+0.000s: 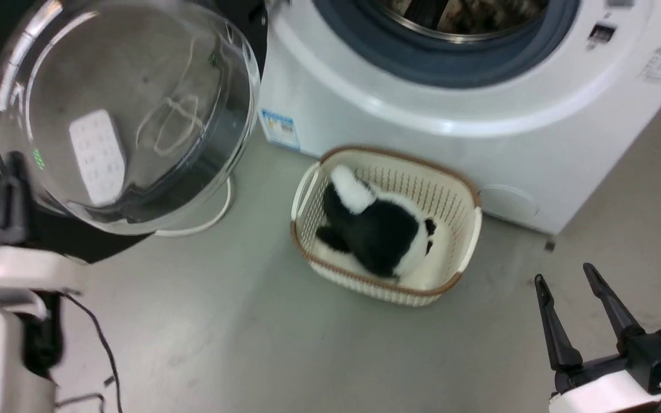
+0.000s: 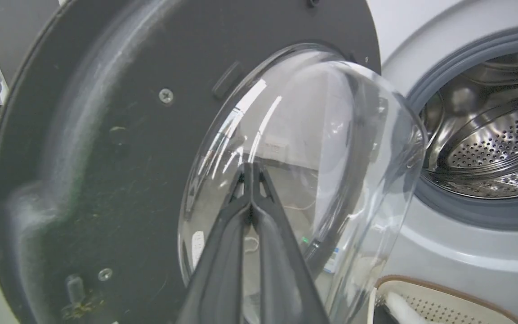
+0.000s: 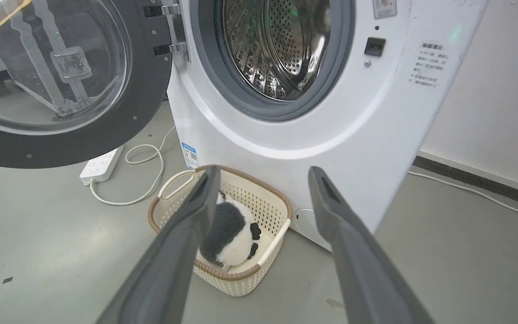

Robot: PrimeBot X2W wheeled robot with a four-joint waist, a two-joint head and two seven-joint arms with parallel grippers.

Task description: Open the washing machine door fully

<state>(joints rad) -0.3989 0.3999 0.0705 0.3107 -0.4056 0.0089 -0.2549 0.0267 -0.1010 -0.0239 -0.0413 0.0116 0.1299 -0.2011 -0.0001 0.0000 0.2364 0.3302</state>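
Already the washing machine door (image 3: 61, 76) hangs swung out to the left of the drum opening (image 3: 281, 45), its glass bowl facing the room and its hinge (image 3: 176, 27) at the machine's left edge. The left claw (image 2: 251, 180) has its fingers pressed together, tips at the bowl; whether they touch the glass I cannot tell. The right claw (image 1: 563, 274) is spread and empty over the floor, near the basket (image 1: 399, 156). To finish, I judge a steady push works best on the black rim, not the slippery bulge, following the hinge's arc and stopping once it resists.
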